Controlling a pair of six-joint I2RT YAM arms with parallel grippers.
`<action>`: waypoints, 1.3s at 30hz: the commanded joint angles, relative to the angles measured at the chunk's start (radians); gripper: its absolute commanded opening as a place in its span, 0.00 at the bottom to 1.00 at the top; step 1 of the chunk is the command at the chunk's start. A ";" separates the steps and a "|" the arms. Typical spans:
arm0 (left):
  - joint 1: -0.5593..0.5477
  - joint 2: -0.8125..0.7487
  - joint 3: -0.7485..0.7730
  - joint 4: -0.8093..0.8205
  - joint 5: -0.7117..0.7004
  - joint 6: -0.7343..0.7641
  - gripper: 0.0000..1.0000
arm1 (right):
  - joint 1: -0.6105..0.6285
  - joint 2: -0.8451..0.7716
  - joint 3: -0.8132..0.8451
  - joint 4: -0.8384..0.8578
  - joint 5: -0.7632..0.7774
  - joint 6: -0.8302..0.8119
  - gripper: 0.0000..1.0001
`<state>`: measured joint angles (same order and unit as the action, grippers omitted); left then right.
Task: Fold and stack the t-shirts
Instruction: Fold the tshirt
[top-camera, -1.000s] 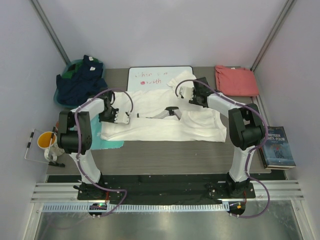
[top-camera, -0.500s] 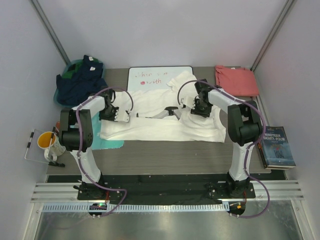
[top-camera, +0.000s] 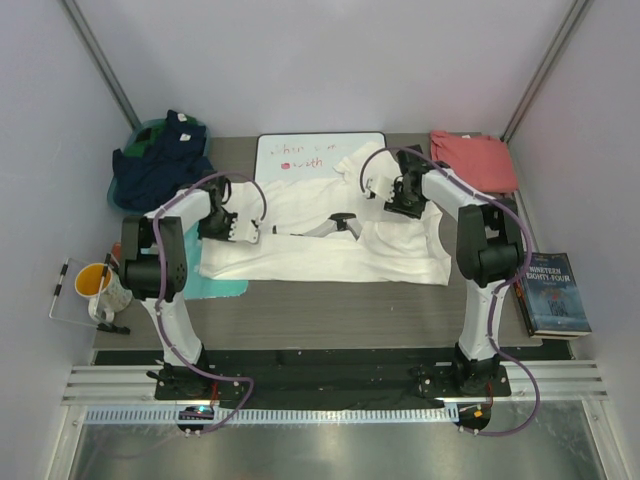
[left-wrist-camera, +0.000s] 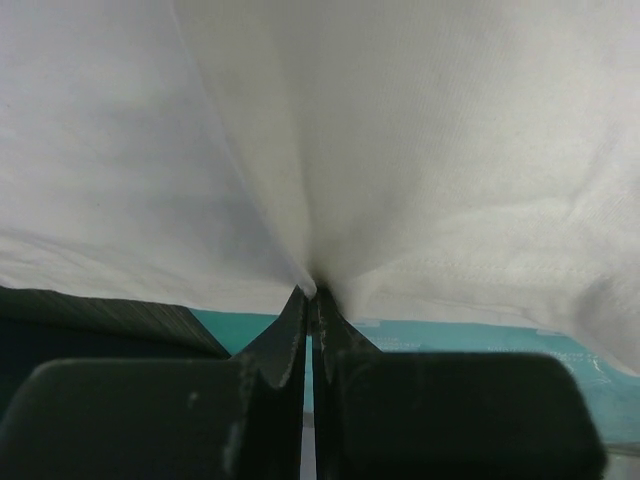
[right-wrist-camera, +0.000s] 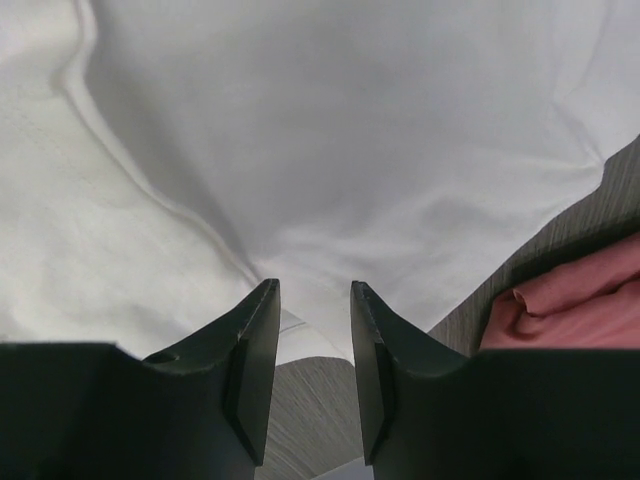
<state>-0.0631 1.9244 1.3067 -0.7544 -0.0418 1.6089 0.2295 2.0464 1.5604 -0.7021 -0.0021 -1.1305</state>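
Observation:
The cream-white t-shirt (top-camera: 320, 255) lies spread and rumpled across the middle of the table. My left gripper (top-camera: 246, 232) is shut on a pinched fold of it near its left side; the left wrist view has the cloth (left-wrist-camera: 400, 150) bunching into the closed tips (left-wrist-camera: 308, 292). My right gripper (top-camera: 385, 191) is low over the shirt's far right part, open, its tips (right-wrist-camera: 312, 285) straddling the cloth's edge (right-wrist-camera: 350, 130) above bare table. The salmon-red t-shirt (top-camera: 472, 160) lies folded at the far right corner and also shows in the right wrist view (right-wrist-camera: 580, 300).
A whiteboard (top-camera: 300, 150) with red scribbles lies behind the white shirt. A teal board (top-camera: 215, 288) pokes out under the shirt's left edge. Dark blue clothes (top-camera: 160, 165) fill a bin at far left. A book (top-camera: 555, 292) lies at right, a yellow cup (top-camera: 95, 285) at left.
My right gripper swung from above the shirt's far edge down toward its right part, then drew back a little, its jaws narrowing slightly. The left gripper kept its hold and place.

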 joint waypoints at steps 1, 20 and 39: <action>0.002 0.016 0.043 -0.033 -0.029 -0.004 0.00 | -0.005 0.055 0.027 0.081 0.063 0.000 0.38; 0.006 0.071 0.104 -0.083 -0.121 -0.015 0.00 | -0.036 0.116 -0.028 0.156 0.097 0.020 0.34; 0.032 0.111 0.124 -0.123 -0.181 -0.006 0.00 | -0.039 0.109 -0.034 0.162 0.100 0.017 0.33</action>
<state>-0.0578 2.0174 1.4044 -0.8402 -0.1635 1.6005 0.2123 2.1361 1.5604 -0.5240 0.0986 -1.1213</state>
